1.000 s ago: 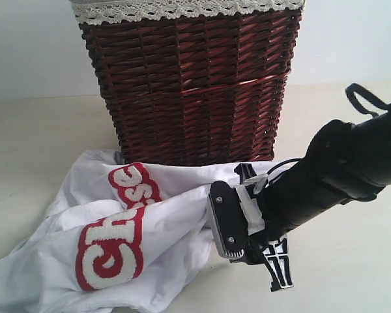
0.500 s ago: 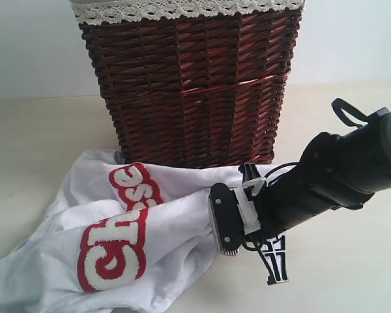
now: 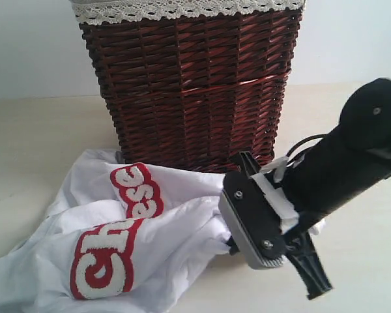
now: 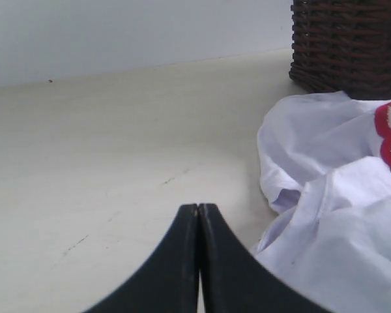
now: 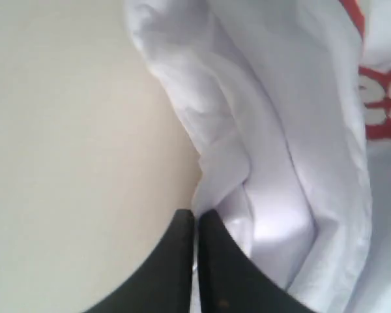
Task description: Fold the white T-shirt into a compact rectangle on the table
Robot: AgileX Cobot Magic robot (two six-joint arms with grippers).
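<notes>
The white T-shirt (image 3: 169,222) lies crumpled on the table (image 3: 39,130) in front of the basket, with its red band of white letters showing. My right gripper (image 3: 231,246) is at the shirt's right edge. In the right wrist view its jaws (image 5: 195,214) are shut with a thin fold of the white T-shirt (image 5: 280,130) pinched between them. My left gripper (image 4: 199,206) is shut and empty, well above the bare table (image 4: 85,130) just beside the heaped shirt (image 4: 326,195). It does not show in the exterior view.
A tall dark wicker basket (image 3: 189,85) with white lace trim stands right behind the shirt, and its corner (image 4: 352,45) shows in the left wrist view. A pale wall (image 3: 32,45) runs behind the table. Bare tabletop (image 5: 65,130) lies to the shirt's right.
The right gripper's jaws have closed on the shirt's right edge. The arm has lifted and swung nearer the camera, tugging the fabric. The left gripper has not moved.
</notes>
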